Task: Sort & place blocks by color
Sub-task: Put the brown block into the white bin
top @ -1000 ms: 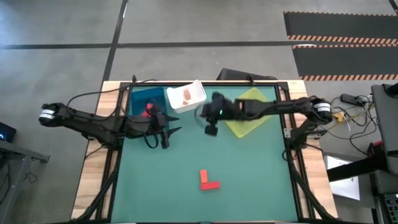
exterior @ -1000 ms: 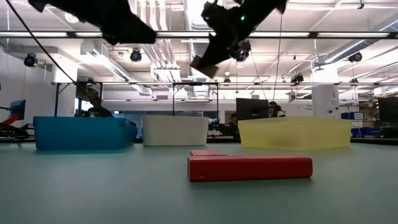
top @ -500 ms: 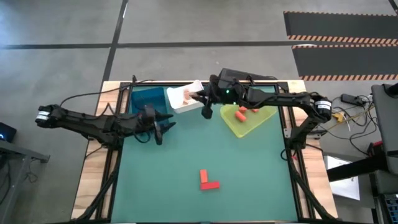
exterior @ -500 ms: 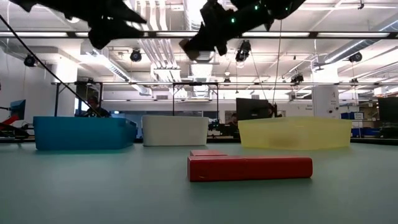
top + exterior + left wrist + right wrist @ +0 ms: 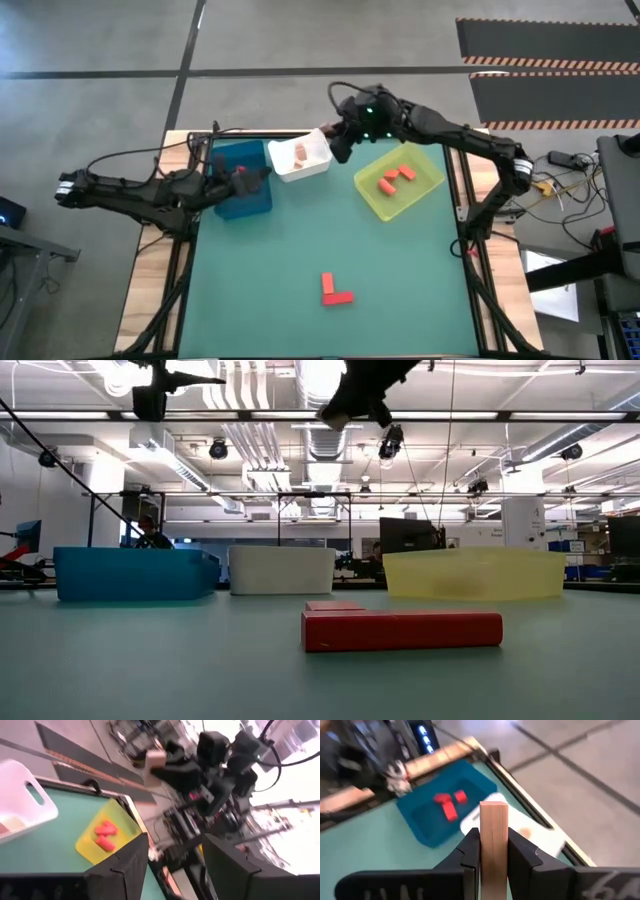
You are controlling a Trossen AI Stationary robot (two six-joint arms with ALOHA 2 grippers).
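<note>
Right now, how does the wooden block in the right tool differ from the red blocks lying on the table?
The tan block is pale bare wood; the red blocks are painted red. The tan block is clamped upright in the right tool, raised near the white bin; the red blocks lie flat on the green mat, forming an L, and nothing touches them. The tan block is one piece; the red blocks are two. Both are small, straight-edged blocks, not yet binned.

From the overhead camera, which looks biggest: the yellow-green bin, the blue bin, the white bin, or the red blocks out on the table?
1. Yellow-green bin.
2. Blue bin, though the left arm hides part of it.
3. White bin.
4. Red blocks, clearly smallest.
</note>
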